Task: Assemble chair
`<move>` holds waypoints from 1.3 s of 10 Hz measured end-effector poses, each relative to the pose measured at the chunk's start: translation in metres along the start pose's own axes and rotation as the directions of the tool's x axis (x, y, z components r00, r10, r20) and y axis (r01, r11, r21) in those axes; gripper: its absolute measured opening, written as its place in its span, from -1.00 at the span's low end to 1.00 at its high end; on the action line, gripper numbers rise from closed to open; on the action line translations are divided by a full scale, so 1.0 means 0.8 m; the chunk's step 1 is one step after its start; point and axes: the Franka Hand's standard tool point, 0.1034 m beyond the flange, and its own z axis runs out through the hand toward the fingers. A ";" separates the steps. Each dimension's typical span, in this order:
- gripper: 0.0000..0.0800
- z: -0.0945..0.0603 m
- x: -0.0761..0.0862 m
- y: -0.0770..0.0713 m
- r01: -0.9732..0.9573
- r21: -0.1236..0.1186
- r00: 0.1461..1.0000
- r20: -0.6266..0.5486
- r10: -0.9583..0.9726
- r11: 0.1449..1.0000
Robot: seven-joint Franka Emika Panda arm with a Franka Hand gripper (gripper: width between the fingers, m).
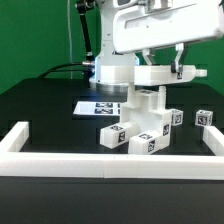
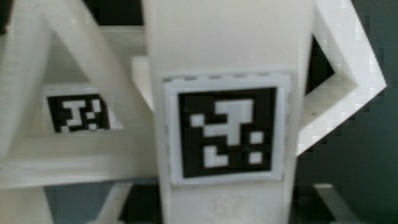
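Note:
The chair parts (image 1: 146, 122) stand in a matte white cluster mid-table, with black-and-white tags facing the front. My gripper (image 1: 150, 86) comes down from above onto the top of this cluster, over a flat tagged piece (image 1: 168, 72). In the wrist view an upright white bar (image 2: 217, 60) with a large tag (image 2: 222, 135) fills the middle and runs down between my gripper (image 2: 217, 206) fingers, which are shut on it. A slanted part with a smaller tag (image 2: 75, 112) lies beside the bar. The contact itself is blurred.
The marker board (image 1: 98, 104) lies flat behind the cluster. A small tagged block (image 1: 205, 117) sits alone toward the exterior view's right. Long white border rails (image 1: 110, 163) frame the black table at the front and both sides. The arm's base (image 1: 112, 68) stands behind.

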 end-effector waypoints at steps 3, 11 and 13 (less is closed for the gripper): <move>-0.26 0.000 0.003 0.009 -0.033 -0.006 0.999 0.029 0.034 0.999; -0.26 -0.004 -0.001 -0.013 0.039 -0.005 0.999 0.036 -0.039 0.999; -0.26 0.001 -0.007 -0.011 0.057 -0.005 0.998 0.033 -0.057 0.998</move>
